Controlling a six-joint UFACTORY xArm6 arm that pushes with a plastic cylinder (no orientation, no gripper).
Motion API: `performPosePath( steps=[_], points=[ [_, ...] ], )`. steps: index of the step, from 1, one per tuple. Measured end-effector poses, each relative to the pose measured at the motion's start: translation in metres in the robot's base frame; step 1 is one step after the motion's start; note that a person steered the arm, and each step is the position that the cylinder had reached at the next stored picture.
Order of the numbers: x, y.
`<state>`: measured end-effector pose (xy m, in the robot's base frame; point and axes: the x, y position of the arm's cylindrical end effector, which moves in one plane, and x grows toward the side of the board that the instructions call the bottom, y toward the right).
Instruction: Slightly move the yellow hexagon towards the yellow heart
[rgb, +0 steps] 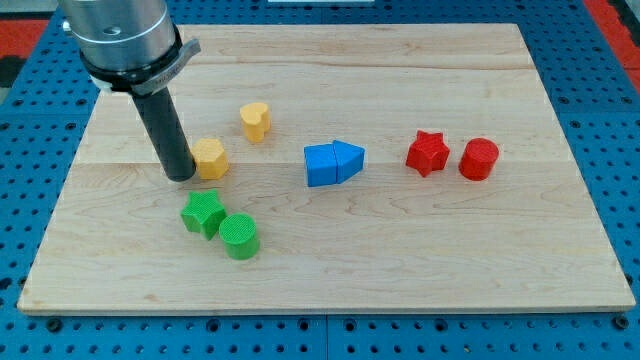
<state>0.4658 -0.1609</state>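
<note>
My tip (181, 176) touches yellow hexagon (209, 158) (left side) — yellow heart (255, 121) near.

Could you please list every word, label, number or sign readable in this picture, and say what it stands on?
None: no readable text anywhere.
The wooden board, the yellow hexagon, the yellow heart, and the blue, red and green blocks are all plain.
The arm's metal collar and dark rod show no marking; my tip sits just left of the yellow hexagon.

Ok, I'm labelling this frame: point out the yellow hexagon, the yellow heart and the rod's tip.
yellow hexagon (210, 157), camera view, its top face.
yellow heart (256, 120), camera view, its middle.
my tip (181, 176), camera view, rod's very end, at the hexagon's left.
</note>
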Motion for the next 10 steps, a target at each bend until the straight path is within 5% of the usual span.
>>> performPosePath(
  steps=[2, 3, 4, 5, 7, 10],
  points=[
    [-0.073, -0.058],
    [-0.137, -0.032],
    [-0.19, 0.056],
    [-0.19, 0.163],
    [-0.06, 0.195],
    [0.006, 0.237]
  ],
)
